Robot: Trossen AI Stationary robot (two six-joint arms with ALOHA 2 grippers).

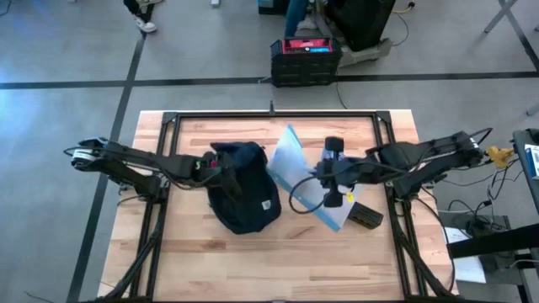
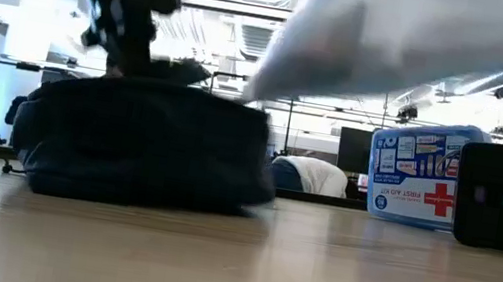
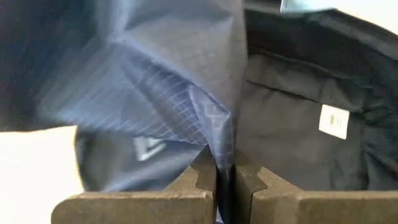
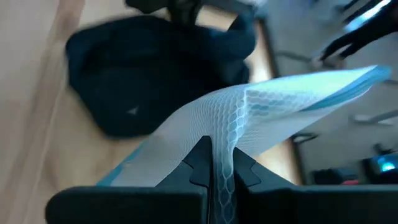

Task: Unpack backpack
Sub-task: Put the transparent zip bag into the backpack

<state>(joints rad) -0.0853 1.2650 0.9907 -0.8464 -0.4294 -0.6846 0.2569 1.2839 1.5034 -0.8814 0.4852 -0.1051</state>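
On your left, the left gripper (image 1: 221,171) has its fingers pressed together on a fold of the backpack (image 1: 246,198), pinching the navy fabric at the bag's upper left edge; in the left wrist view you can see that thin blue ripstop fold (image 3: 211,124) caught between the two dark fingertips, with the bag's dark lining and a small pale label (image 3: 334,121) just beyond the pinch. The backpack itself lies on the wooden table (image 1: 194,261) directly under and to the right of that gripper, slumped as a dark rounded mound, its small pale logo facing up near its lower right. Just right of the backpack, your right gripper (image 1: 324,178) is clamped shut on a pale translucent plastic bag with a blue edge (image 1: 296,164), which it holds lifted off the table; in the right wrist view the bag's honeycomb-textured sheet (image 4: 249,118) rises from between the closed fingertips. Below and to the right of the right gripper, a small dark box (image 1: 365,216) lies on the table.
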